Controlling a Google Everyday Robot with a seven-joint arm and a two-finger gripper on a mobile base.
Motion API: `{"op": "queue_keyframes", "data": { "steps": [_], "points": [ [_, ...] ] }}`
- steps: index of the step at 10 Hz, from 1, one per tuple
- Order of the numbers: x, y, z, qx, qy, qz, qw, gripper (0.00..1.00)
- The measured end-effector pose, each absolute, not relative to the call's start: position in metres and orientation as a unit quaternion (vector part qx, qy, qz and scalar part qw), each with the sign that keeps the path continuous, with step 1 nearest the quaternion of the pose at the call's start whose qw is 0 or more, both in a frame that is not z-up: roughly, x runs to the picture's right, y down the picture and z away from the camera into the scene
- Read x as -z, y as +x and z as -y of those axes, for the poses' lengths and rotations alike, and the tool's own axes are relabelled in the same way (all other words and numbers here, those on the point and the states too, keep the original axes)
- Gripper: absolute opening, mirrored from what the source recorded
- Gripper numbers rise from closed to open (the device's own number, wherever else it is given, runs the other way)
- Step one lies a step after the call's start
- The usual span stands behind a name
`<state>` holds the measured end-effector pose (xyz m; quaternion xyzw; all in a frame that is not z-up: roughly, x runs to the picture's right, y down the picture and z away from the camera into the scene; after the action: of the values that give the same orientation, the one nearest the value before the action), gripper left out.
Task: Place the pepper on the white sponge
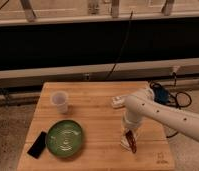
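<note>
Extends from the right on a white arm [163, 114] and points the gripper [129, 131] straight down, low over the front right part of the wooden table [98, 120]. Cannot tell whether clamped or released. Finds the pepper [131, 142] directly below the gripper, right at its tip, dark red and slender, running toward the table's front edge. Finds the white sponge [124, 144] below the gripper as well, under the pepper and showing just to its left; seems to carry the pepper, though cannot tell how fully. Puts a flat white object [118, 101] close behind the gripper, beside the arm. Puts the green plate [65, 138] well to the gripper's left at about the same depth, a black flat device [37, 144] beyond it, and a translucent cup [60, 101] left and farther back.
</note>
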<state>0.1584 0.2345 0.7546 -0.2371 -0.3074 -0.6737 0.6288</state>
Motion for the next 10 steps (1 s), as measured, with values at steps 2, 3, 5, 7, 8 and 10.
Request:
{"op": "queue_keyframes", "data": {
  "steps": [2, 3, 5, 7, 8, 10],
  "points": [
    [-0.755, 0.1587, -0.2353, 0.674, -0.237, 0.308, 0.628, 0.16],
    [-0.755, 0.1592, -0.2364, 0.675, -0.237, 0.309, 0.627, 0.19],
    [-0.7554, 0.1598, -0.2379, 0.676, -0.237, 0.31, 0.625, 0.15],
    [-0.756, 0.1603, -0.2392, 0.676, -0.236, 0.311, 0.625, 0.21],
    [-0.7564, 0.1601, -0.2394, 0.677, -0.235, 0.312, 0.624, 0.21],
    [-0.7566, 0.1607, -0.2404, 0.677, -0.234, 0.313, 0.623, 0.27]
  ]
}}
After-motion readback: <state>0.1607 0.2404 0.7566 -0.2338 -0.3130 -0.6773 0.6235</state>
